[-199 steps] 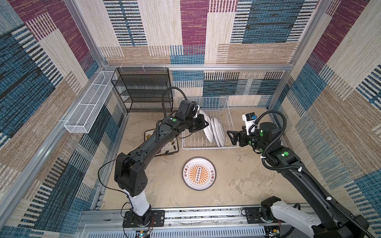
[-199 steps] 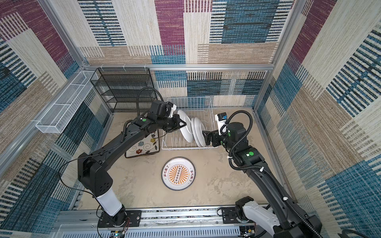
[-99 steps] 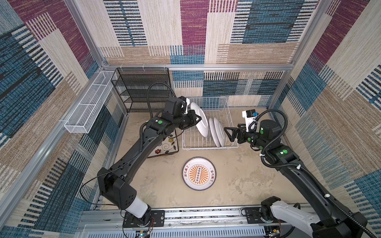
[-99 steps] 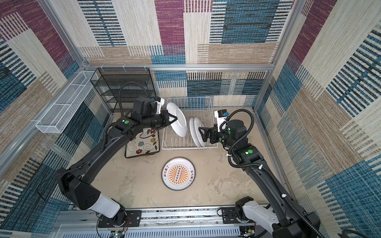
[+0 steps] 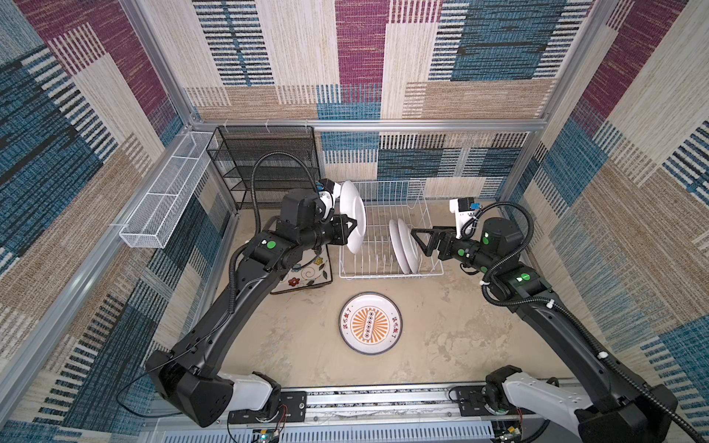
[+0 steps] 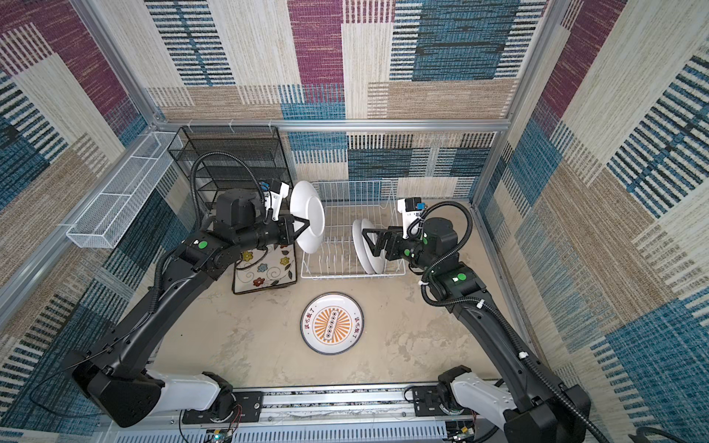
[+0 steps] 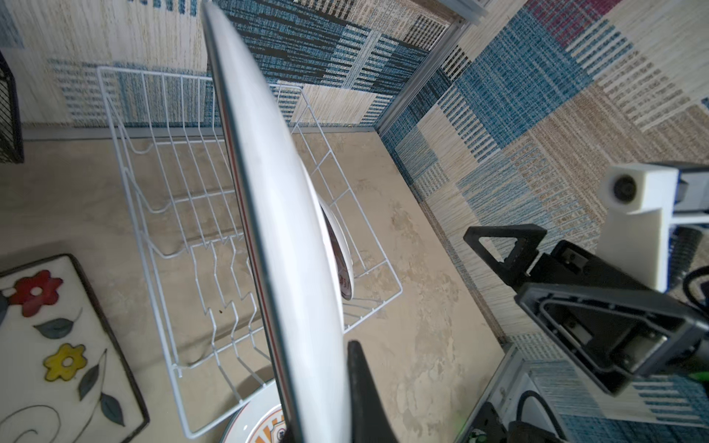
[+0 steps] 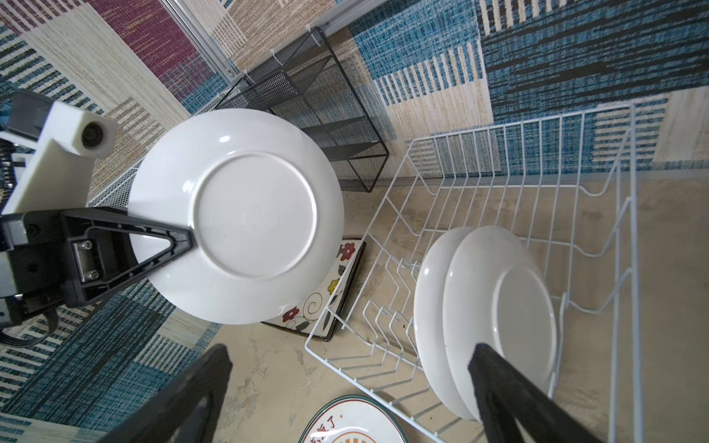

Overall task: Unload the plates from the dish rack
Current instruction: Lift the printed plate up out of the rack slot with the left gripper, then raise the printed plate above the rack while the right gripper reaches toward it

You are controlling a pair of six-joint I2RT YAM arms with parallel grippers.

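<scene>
You are sitting past the halfway mark, by my reading. Your left gripper (image 5: 350, 229) is pinching a round white plate (image 5: 353, 213) by its rim. It is holding the plate on edge in the air above the left end of the dish rack (image 5: 383, 274), which is standing at the middle of the worktop's (image 5: 441, 337) back edge.

Already out, a round plate with an orange printed face (image 5: 370, 323) is lying face up in the middle of the worktop, in front of the rack. The square floral plates (image 5: 307, 274) are lying just beside the rack's left end, toward the left edge; how many are stacked there I cannot tell.

Left to do: two round plates (image 5: 404, 245) are standing on edge at the rack's right end. Your right gripper (image 5: 420, 242) is hanging spread wide just beside them, gripping nothing.

The right wrist view is giving you the held plate's plain white back, with one black finger (image 8: 183, 239) reaching to its foot ring. The left wrist view is showing that plate edge-on, with its thin dark rim. It is also showing the bare tines beneath and a slice of red print on a rack plate (image 7: 343, 268) behind. Only the top views are showing both arms and the whole layout together.
</scene>
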